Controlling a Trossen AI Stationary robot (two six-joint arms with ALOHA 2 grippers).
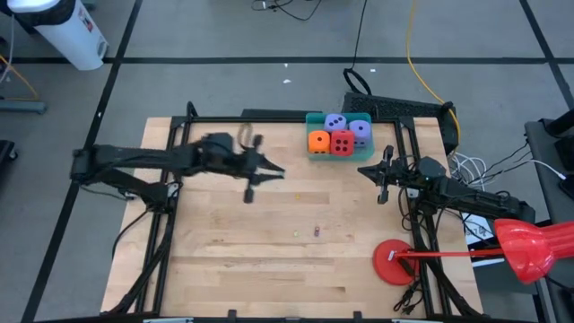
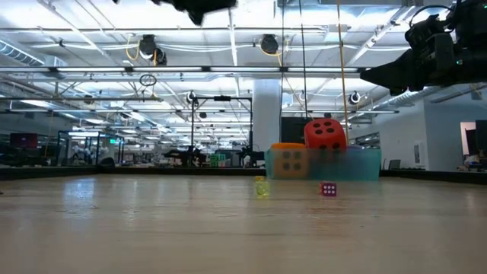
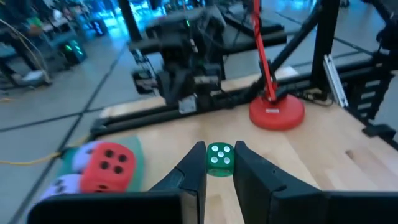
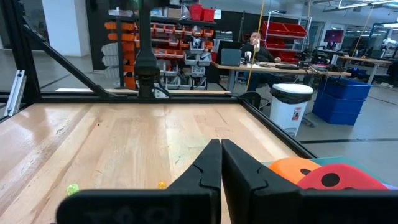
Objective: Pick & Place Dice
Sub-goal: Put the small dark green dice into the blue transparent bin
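Observation:
My left gripper [image 3: 219, 163] is shut on a small translucent green die [image 3: 219, 157] with white pips, high over the table's middle [image 1: 273, 172]. Four soft dice sit in a teal tray [image 1: 313, 151] at the far edge: orange [image 1: 318, 141], red [image 1: 342, 143] and two lavender ones [image 1: 335, 123] [image 1: 360, 131]. In the low view the red one [image 2: 326, 133] rests on top of the others. My right gripper [image 4: 221, 149] is shut on nothing, near the table's right side [image 1: 381, 175], close beside the tray. My left gripper pinches the small green die [image 3: 219, 168] between its two fingertips [image 3: 198, 157], one on each opposite face. The fingers come about level from the table's left. The die is lifted clear of the table.
Three tiny dice lie on the wood near the middle, a yellow one [image 2: 261, 188], a yellow-green one and a pink one [image 2: 328, 189]. A flat red disc [image 1: 395, 262] with a red rod stands near the right near corner. Black frame rails run along the table's edges.

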